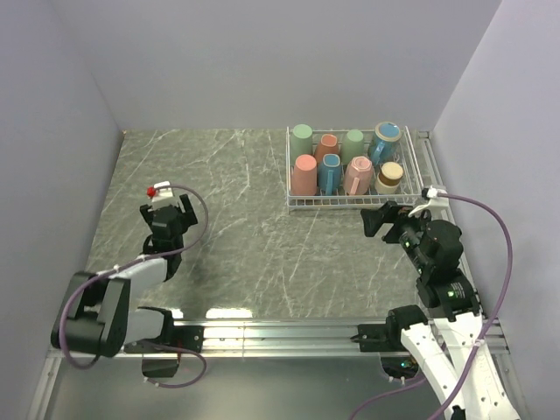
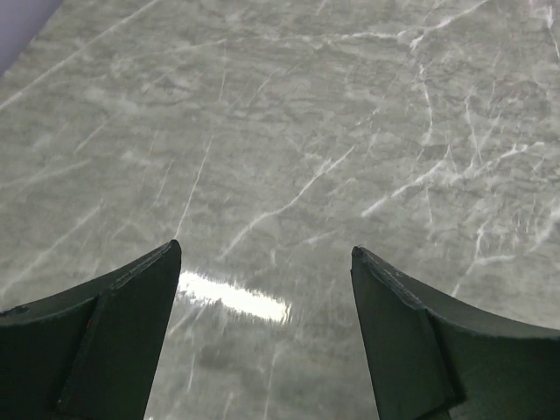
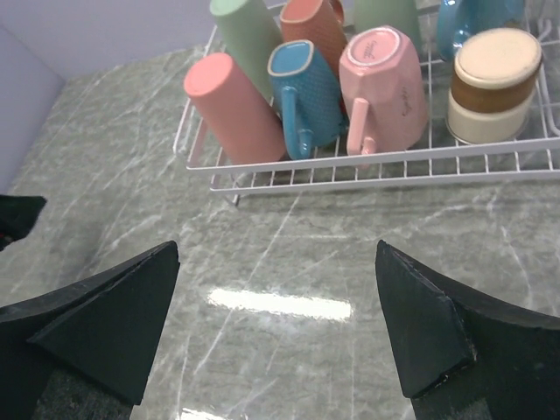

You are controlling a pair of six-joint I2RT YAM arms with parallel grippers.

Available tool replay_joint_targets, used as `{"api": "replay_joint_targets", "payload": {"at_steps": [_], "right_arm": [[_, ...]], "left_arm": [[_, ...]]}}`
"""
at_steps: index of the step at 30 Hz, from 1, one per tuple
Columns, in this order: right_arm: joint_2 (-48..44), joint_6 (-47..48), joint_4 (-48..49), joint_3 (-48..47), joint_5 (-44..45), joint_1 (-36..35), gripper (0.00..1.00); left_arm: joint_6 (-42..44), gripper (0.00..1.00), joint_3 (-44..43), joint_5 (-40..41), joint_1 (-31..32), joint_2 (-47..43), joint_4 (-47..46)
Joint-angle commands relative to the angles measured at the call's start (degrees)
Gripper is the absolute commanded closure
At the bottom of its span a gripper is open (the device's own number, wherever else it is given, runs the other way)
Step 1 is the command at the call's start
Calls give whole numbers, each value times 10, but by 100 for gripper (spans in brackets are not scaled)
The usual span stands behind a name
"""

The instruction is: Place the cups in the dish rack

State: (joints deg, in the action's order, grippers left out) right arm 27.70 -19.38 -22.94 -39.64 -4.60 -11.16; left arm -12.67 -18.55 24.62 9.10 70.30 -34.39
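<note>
The white wire dish rack (image 1: pixel 333 205) stands at the back right and holds several cups. The back row has a mint green cup (image 1: pixel 302 134), a salmon cup (image 1: pixel 328 144), a second mint green cup (image 1: pixel 353 142) and a blue cup (image 1: pixel 383 140). The front row has a salmon pink cup (image 1: pixel 304 173), a blue mug (image 1: pixel 330 172), a pale pink mug (image 1: pixel 357 173) and a brown cup (image 1: pixel 390 175). No steel cup shows. My right gripper (image 1: pixel 382 217) (image 3: pixel 277 245) is open and empty, just in front of the rack (image 3: pixel 376 166). My left gripper (image 1: pixel 166 208) (image 2: pixel 265 249) is open and empty over bare table at the left.
The grey marble table (image 1: pixel 236 227) is walled on the left, back and right. A metal rail (image 1: pixel 280 332) with the arm bases runs along the near edge. A purple cable (image 1: pixel 490 227) loops beside the right arm.
</note>
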Motion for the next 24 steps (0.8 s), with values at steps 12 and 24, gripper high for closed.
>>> {"api": "replay_joint_targets", "payload": {"at_steps": [12, 24], "right_arm": [[93, 13, 226, 99, 297, -27, 0], [225, 180, 747, 334, 209, -17, 0]], "left_arm": [[19, 14, 47, -110, -78, 129, -355], [21, 1, 48, -109, -77, 133, -360]]}}
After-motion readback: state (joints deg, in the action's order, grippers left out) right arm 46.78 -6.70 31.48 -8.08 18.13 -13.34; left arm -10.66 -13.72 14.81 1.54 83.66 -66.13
